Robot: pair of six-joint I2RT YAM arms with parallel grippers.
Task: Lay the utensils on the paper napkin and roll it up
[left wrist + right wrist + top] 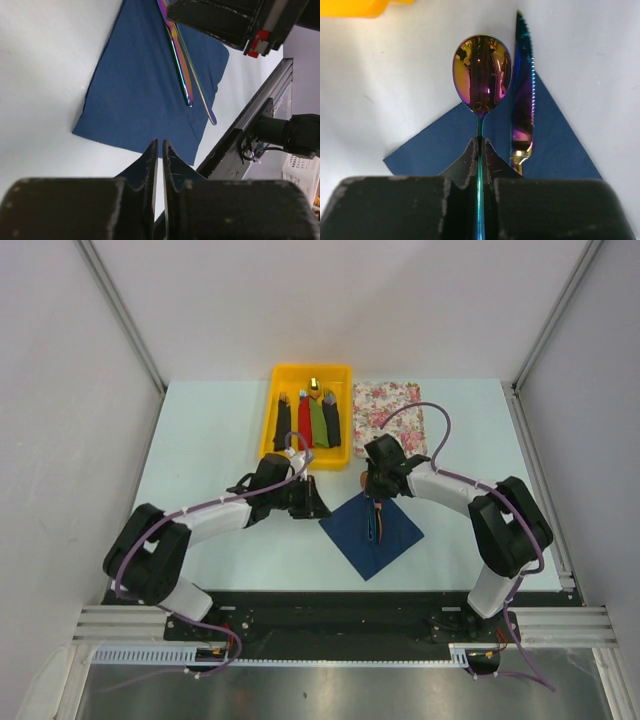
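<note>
Laying-out was nearly done: knife (524,100) lay on the napkin (395,540), with the spoon (481,75) just beside it, handle clamped in the right claw (480,145). Left claw (160,150) was pressed together, seemingly empty, at the napkin's corner. Release and rolling were left.

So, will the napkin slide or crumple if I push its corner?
Likely crumple: the napkin looks paper-thin and lies limp. It may also slide, since the table looks smooth. The knife across it probably anchors only the middle.
</note>
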